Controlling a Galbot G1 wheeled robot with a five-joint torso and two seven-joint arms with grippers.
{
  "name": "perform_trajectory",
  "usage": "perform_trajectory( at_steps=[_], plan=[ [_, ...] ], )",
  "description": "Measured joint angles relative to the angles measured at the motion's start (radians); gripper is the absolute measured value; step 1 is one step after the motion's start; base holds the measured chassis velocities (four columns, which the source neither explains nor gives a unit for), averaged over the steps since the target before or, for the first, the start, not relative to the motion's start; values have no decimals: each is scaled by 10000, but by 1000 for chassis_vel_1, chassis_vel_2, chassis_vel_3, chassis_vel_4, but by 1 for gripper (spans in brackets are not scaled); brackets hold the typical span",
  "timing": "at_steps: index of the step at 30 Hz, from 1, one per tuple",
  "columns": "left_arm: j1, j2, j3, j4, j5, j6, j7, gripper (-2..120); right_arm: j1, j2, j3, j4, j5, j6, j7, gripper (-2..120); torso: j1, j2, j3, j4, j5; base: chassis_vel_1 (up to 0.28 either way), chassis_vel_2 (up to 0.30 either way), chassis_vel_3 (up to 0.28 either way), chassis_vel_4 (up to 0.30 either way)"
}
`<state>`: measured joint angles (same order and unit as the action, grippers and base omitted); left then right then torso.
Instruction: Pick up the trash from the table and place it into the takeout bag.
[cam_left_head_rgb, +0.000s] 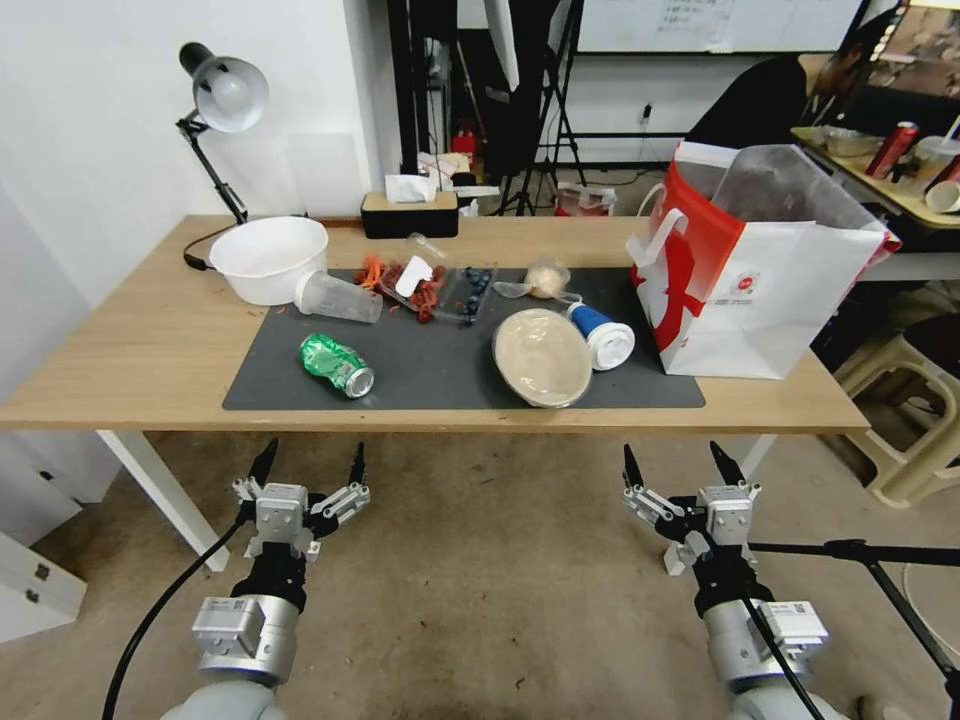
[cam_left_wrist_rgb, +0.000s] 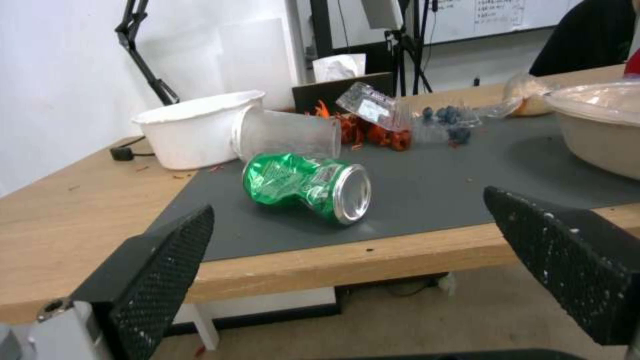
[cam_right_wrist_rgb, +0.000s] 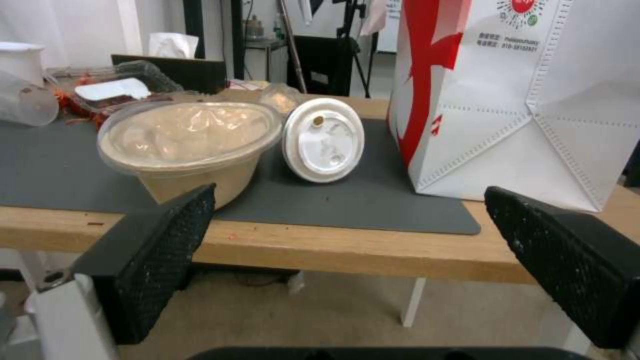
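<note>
On the table's (cam_left_head_rgb: 120, 370) dark mat lie a dented green can (cam_left_head_rgb: 337, 364) (cam_left_wrist_rgb: 307, 186), a clear cup (cam_left_head_rgb: 338, 297) (cam_left_wrist_rgb: 285, 134) on its side, a beige lidded bowl (cam_left_head_rgb: 542, 357) (cam_right_wrist_rgb: 187, 145), a blue cup with white lid (cam_left_head_rgb: 603, 335) (cam_right_wrist_rgb: 324, 139) on its side, and a wrapped beige lump (cam_left_head_rgb: 546, 279) (cam_left_wrist_rgb: 527, 95). The takeout bag (cam_left_head_rgb: 760, 280) (cam_right_wrist_rgb: 533, 95) stands open at the table's right end. Both grippers hang open and empty below the front edge: left gripper (cam_left_head_rgb: 308, 468) (cam_left_wrist_rgb: 347, 240) facing the can, right gripper (cam_left_head_rgb: 680, 464) (cam_right_wrist_rgb: 347, 235) facing the bowl and blue cup.
A white tub (cam_left_head_rgb: 268, 258), a clear tray with red scraps and blueberries (cam_left_head_rgb: 430, 285), a black tissue box (cam_left_head_rgb: 410, 212) and a desk lamp (cam_left_head_rgb: 222, 100) stand at the back. A beige stool (cam_left_head_rgb: 910, 410) is right of the table. Bare floor lies around the arms.
</note>
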<state>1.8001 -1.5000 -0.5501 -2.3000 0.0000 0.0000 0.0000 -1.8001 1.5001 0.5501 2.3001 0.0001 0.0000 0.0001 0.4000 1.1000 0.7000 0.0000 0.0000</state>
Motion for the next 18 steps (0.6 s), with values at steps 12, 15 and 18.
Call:
perform_trajectory(
  at_steps=[12, 15, 18],
  plan=[
    [0, 0, 0, 0, 0, 0, 0, 100, 0, 0, 0, 0, 0, 0, 0, 100, 0, 0, 0, 0, 0, 0, 0, 0, 0],
    [0, 0, 0, 0, 0, 0, 0, 100, 0, 0, 0, 0, 0, 0, 0, 100, 0, 0, 0, 0, 0, 0, 0, 0, 0],
    [0, 0, -1, 0, 0, 0, 0, 100, 0, 0, 0, 0, 0, 0, 0, 100, 0, 0, 0, 0, 0, 0, 0, 0, 0]
  ],
)
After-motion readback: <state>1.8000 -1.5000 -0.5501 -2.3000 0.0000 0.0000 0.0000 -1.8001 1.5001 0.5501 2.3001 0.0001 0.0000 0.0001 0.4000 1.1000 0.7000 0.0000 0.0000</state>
